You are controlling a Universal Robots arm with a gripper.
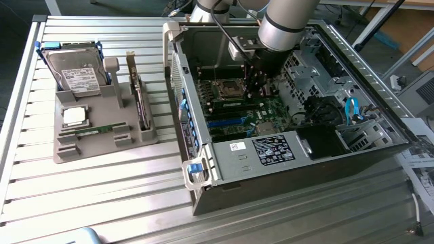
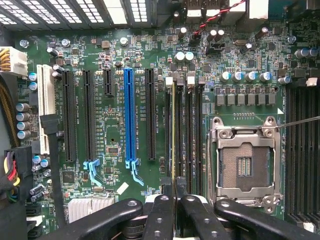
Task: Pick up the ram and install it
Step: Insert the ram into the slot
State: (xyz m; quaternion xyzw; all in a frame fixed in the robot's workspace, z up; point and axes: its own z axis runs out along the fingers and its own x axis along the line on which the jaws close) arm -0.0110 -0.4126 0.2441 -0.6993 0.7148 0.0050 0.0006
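The end effector (image 2: 175, 194) hangs low over the motherboard (image 2: 114, 131), inside the open computer case (image 1: 234, 161) that lies on the counter (image 1: 101, 198). Its two fingers (image 2: 161, 212) are almost closed and they pinch the ram (image 2: 173, 130) between them. The ram is seen from its thin edge. It stands upright at the memory slots just beside the processor socket (image 2: 246, 162), between this socket and the blue slot (image 2: 129, 117). If the ram sits fully down in its slot, I cannot tell. Well apart from the socket, outside the case, a grey tray (image 1: 101, 150) carries a hard drive (image 1: 78, 73).
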